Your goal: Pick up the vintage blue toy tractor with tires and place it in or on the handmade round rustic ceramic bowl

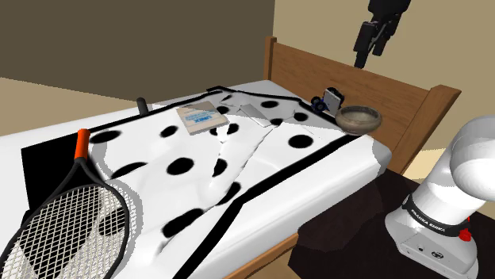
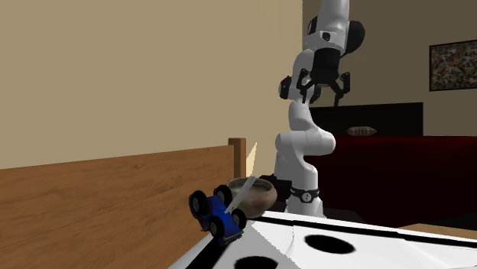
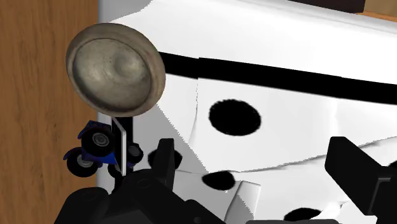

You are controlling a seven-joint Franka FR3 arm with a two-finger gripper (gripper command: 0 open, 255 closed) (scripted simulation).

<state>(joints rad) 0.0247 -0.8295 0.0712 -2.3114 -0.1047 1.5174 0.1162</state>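
Shoulder view, nearest first: a racket (image 1: 71,214) with an orange-red grip lies at the near end of a white bed cover (image 1: 262,158) with black spots, and the arm's stand (image 1: 432,234) sits at the lower right. Midway along the bed lies a book (image 1: 201,116). At the far end, by the wooden headboard (image 1: 381,83), a grey-brown bowl (image 1: 358,118) sits upright. The small blue tractor (image 1: 324,101) is just beside it, on the shoulder view's left. The black gripper (image 1: 366,57) hangs high above both.

In the second exterior view the tractor (image 2: 218,214) is closest. It is tipped at a slant rather than level on its black tyres, with its long axis sloping steeply. Which end is the front cannot be told. The bowl (image 2: 256,195) is right behind it, and the gripper (image 2: 324,95) is well above, with a framed picture (image 2: 452,65) on the far wall.

The wrist view looks down into the bowl (image 3: 116,70). The tractor (image 3: 95,143) lies between the bowl and one of the fingers (image 3: 164,159), outside the gap of the gripper (image 3: 254,165). The fingers are spread wide and hold nothing
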